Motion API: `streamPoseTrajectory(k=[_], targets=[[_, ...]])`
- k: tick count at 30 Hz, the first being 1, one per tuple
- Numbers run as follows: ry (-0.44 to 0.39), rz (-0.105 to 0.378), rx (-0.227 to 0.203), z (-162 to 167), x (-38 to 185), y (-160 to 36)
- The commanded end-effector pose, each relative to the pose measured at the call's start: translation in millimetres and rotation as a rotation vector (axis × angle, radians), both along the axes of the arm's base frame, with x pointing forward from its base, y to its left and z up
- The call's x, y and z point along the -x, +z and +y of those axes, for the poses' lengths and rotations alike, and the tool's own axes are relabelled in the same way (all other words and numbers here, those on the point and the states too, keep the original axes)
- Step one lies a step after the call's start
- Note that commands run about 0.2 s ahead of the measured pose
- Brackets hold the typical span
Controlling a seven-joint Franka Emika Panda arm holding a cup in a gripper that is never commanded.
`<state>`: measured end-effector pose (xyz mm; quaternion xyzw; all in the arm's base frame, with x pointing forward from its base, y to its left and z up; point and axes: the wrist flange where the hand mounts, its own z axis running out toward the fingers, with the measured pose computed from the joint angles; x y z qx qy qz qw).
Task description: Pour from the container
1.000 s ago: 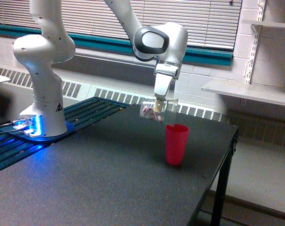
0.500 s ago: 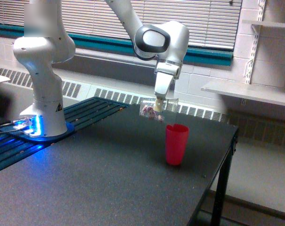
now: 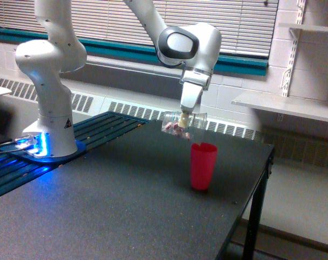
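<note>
Gripper (image 3: 184, 120) holds container (image 3: 177, 127) tipped sideways above red cup (image 3: 203, 166).

A dark table (image 3: 126, 216) (speckled top) bears one upright red cup (image 3: 203, 166).

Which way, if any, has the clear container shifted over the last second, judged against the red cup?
Yes. The clear container, held sideways, has shifted slightly toward the exterior view's right, closer to above the red cup, which stays put.

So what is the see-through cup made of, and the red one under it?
The see-through cup in the hand looks like clear plastic, maybe glass: you can see small pieces through its wall. The red cup looks like solid, slightly shiny plastic: an even pinkish-red, nothing showing through.
</note>
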<state>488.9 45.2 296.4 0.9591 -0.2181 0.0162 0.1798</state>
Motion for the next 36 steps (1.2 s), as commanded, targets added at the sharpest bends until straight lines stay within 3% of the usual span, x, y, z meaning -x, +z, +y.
streamPoseTrajectory(k=[1,36], targets=[[0.046,0.045,0.000,3.4,-1.4,-2.6],[0.066,0.025,0.002,21.8,8.2,8.9]])
